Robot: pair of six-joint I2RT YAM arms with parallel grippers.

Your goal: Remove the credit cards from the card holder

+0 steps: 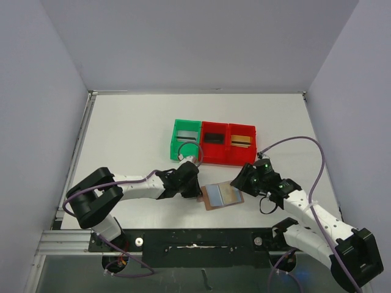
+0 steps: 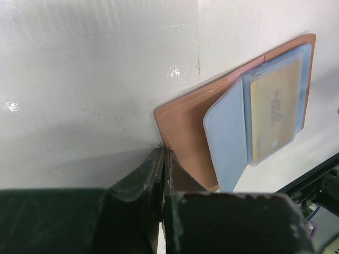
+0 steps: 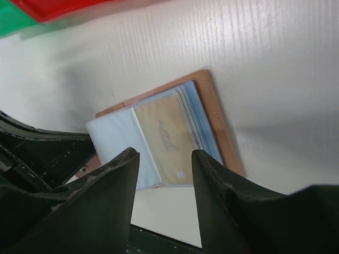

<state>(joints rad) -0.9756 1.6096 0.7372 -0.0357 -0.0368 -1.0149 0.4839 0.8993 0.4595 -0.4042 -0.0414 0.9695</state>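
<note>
The tan leather card holder [image 1: 214, 198] lies open on the white table between the two arms, its light blue sleeves facing up. A gold credit card [image 2: 273, 108] sits inside the top clear sleeve, and it also shows in the right wrist view [image 3: 165, 132]. My left gripper [image 1: 197, 188] is shut on the near left edge of the card holder [image 2: 183, 124], with the jaws [image 2: 165, 154] pinching the leather flap. My right gripper [image 1: 239, 183] hovers open just above the holder's right side [image 3: 225, 132]. Its fingertips [image 3: 164, 156] stand apart over the sleeve and hold nothing.
Three small bins stand in a row behind the holder: a green bin [image 1: 185, 139], a red bin [image 1: 214, 149] with a dark card inside, and a second red bin [image 1: 242, 151] with a gold card. The table's near edge lies just below the holder.
</note>
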